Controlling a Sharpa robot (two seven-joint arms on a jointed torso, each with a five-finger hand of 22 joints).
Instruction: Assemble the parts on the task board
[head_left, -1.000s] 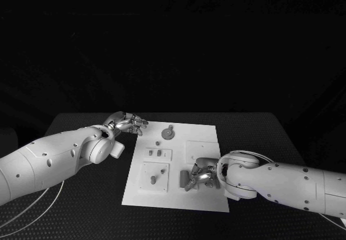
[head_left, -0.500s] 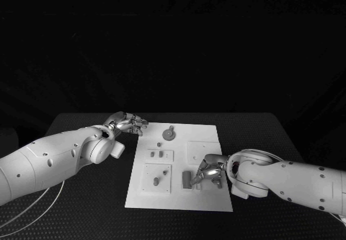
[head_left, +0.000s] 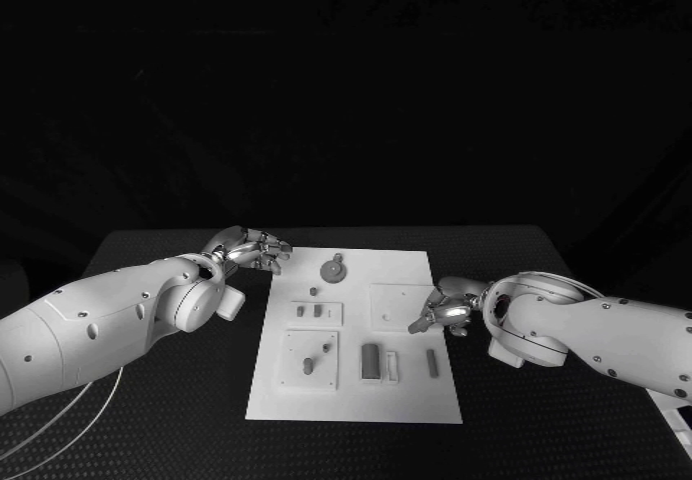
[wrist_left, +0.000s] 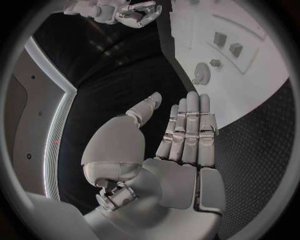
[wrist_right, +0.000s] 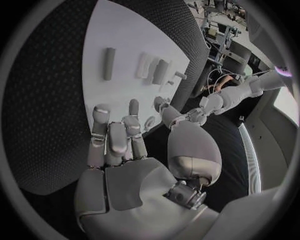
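Observation:
The white task board (head_left: 404, 400) lies in the middle of the table. On it are a round part (head_left: 333, 268), two small pieces (head_left: 307, 311), a dark block (head_left: 371, 360) and a slim bar (head_left: 431, 362). My left hand (head_left: 257, 250) hovers off the board's far left corner, fingers straight and holding nothing (wrist_left: 184, 145). My right hand (head_left: 444, 311) is at the board's right edge, beside a square plate (head_left: 401, 300), and is likewise empty with its fingers bent. The bar (wrist_right: 109, 63) and block (wrist_right: 159, 71) lie beyond its fingertips.
A lower left plate on the board carries two more small parts (head_left: 307, 365). Black textured table (head_left: 173, 420) surrounds the board. A thin cable (head_left: 87, 410) loops under my left arm. My left arm (wrist_right: 231, 95) shows across the board in the right wrist view.
My right hand has come off the board's near middle and drawn back to the right edge. The slim bar and block lie uncovered where it was. My left hand has barely moved.

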